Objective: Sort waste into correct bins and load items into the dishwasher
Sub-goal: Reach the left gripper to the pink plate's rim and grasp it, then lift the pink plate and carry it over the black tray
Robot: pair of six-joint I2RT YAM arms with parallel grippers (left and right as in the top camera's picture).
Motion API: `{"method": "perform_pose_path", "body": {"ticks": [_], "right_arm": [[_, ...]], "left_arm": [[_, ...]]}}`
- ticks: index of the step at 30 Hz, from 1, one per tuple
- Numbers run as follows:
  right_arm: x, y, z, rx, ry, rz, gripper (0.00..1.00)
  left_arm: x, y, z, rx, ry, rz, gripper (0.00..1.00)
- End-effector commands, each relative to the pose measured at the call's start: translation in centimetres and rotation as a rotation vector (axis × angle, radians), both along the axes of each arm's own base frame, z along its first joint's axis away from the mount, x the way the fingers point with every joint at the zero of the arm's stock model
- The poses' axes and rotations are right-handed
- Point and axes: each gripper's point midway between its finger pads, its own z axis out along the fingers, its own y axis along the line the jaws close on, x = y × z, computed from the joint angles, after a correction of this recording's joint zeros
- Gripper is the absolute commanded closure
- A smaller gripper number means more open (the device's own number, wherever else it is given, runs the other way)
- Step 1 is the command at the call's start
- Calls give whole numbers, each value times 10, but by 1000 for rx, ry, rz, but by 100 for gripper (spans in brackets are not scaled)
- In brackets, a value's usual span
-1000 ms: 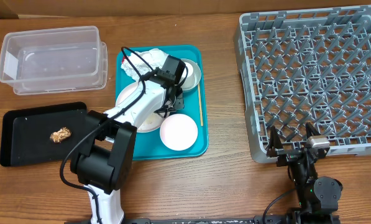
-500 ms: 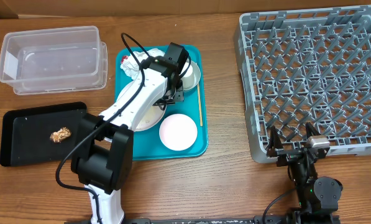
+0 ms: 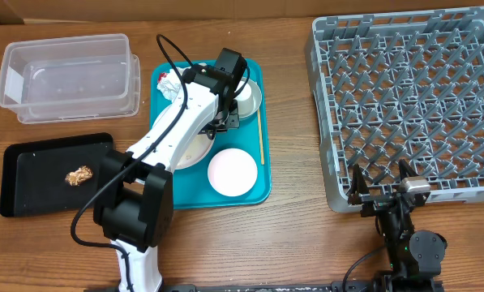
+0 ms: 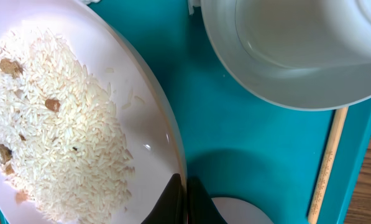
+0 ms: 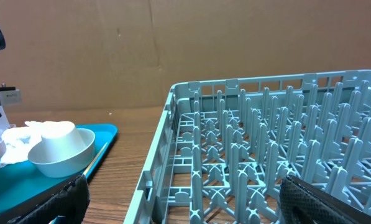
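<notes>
Only in the left wrist view are rice grains (image 4: pixel 54 124) being shown on the large plate (image 4: pixel 145 102), its rim being pinched by the left gripper (image 4: pixel 184 202); the right gripper (image 5: pixel 185 208) is being held wide.

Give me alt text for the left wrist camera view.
The left end effector pinches the rim of a large plate holding rice and brown bits, on a teal tray. A bowl sits upper right, a wooden stick beside it.
</notes>
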Motion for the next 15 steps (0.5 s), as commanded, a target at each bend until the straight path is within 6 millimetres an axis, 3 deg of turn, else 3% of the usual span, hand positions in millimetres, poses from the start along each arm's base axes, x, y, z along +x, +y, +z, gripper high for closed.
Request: {"method": "perform_pose_path", "body": {"ticks": [1,7,15], "right_arm": [[0,-2,-2,-7,-5,-11,0],[0,-2,-2,-7,-5,-11,0],[0,-2,-2,-7,-5,-11,0]], "left_arm": [[6,0,1,27,-16,-22,96],[2,1,5,128,-37,-49,96],[-4,6,30,245,-53,-57,96]]}}
